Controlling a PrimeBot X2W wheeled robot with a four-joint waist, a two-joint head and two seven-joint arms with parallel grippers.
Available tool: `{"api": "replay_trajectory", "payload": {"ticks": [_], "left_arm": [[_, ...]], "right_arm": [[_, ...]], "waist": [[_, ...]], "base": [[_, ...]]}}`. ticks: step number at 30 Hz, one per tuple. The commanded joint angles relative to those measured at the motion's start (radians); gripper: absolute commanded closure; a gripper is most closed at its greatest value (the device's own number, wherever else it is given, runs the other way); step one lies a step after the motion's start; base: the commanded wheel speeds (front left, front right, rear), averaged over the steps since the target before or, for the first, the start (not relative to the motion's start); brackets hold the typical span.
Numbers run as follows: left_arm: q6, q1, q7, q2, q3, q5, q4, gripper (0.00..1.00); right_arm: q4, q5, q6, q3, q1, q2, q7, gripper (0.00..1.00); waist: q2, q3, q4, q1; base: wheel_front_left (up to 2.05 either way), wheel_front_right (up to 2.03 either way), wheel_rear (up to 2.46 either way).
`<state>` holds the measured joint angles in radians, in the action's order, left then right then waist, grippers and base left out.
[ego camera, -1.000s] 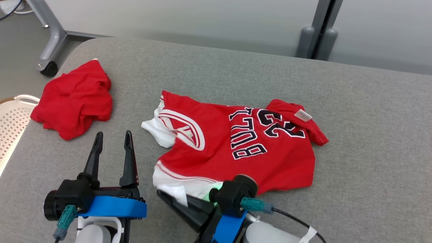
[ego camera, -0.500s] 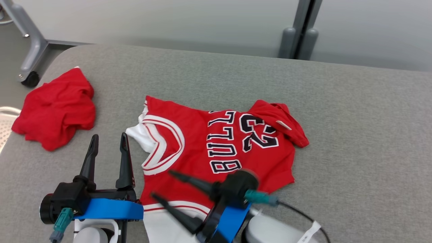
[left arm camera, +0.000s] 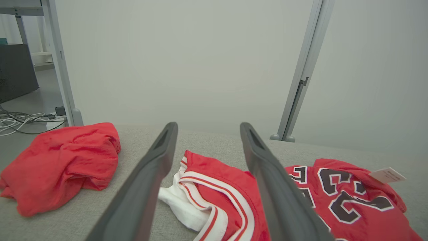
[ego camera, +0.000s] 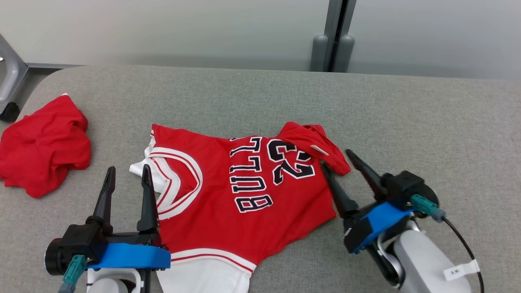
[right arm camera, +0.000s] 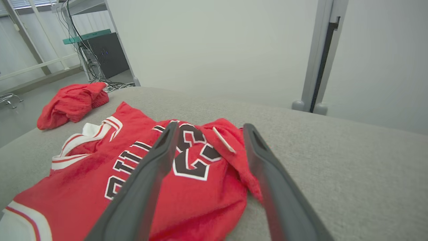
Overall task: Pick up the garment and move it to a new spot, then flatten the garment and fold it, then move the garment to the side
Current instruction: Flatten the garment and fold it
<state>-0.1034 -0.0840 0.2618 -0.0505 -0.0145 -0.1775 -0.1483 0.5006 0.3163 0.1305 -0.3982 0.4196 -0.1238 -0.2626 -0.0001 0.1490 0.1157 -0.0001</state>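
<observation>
The garment (ego camera: 244,191) is a red jersey with white trim and black-and-white lettering, spread face up on the grey padded table (ego camera: 407,122); one corner is folded over and shows a white tag (ego camera: 318,150). My left gripper (ego camera: 128,169) stands open just left of the jersey's white-trimmed neckline, with nothing between its fingers. My right gripper (ego camera: 336,158) is open at the jersey's right edge, its fingertips beside the folded corner. The left wrist view has the open gripper (left arm camera: 206,126) above the neckline of the jersey (left arm camera: 217,180). In the right wrist view the open gripper (right arm camera: 210,125) frames the jersey (right arm camera: 200,197) and tag (right arm camera: 223,139).
A second red cloth (ego camera: 40,150) lies crumpled at the table's far left edge, also in the wrist views (left arm camera: 63,160) (right arm camera: 72,102). A grey post (ego camera: 331,44) and pale wall panels stand behind the table. Bare grey padding stretches right of the jersey.
My right gripper opened, let go of the jersey's white-trimmed edge, and swung across to the jersey's right corner. The head camera turned right, shifting the whole picture left. The left gripper stayed open.
</observation>
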Motion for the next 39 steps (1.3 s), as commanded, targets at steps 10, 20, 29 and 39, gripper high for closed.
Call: {"api": "replay_trajectory", "payload": {"ticks": [10, 20, 29, 39], "left_arm": [[-0.004, -0.022, 0.005, 0.0, -0.016, -0.006, 0.001, 0.0], [-0.007, -0.035, 0.005, 0.0, -0.022, -0.008, -0.006, 0.0], [0.008, -0.021, 0.005, 0.0, -0.023, -0.015, -0.01, 0.0], [0.009, 0.012, 0.005, 0.0, -0.017, -0.02, -0.01, 0.0]], "right_arm": [[0.183, -0.094, 0.0, 0.089, 0.011, 0.013, 0.002, 0.0], [0.422, -0.085, 0.0, 0.041, 0.105, 0.061, 0.024, 0.0], [0.469, 0.027, 0.0, -0.022, 0.119, 0.072, 0.009, 1.0], [0.238, 0.01, 0.0, -0.08, -0.068, -0.005, -0.003, 1.0]], "waist": [[0.0001, 0.031, 0.018, 0.0001], [0.0001, 0.05, 0.049, 0.0001], [0.0001, 0.035, 0.044, 0.0001], [0.0001, -0.01, -0.015, 0.0001]], "base": [[0.0, 0.0, 0.0], [0.0, 0.0, 0.0], [0.0, 0.0, 0.0], [0.0, 0.0, 0.0]]}}
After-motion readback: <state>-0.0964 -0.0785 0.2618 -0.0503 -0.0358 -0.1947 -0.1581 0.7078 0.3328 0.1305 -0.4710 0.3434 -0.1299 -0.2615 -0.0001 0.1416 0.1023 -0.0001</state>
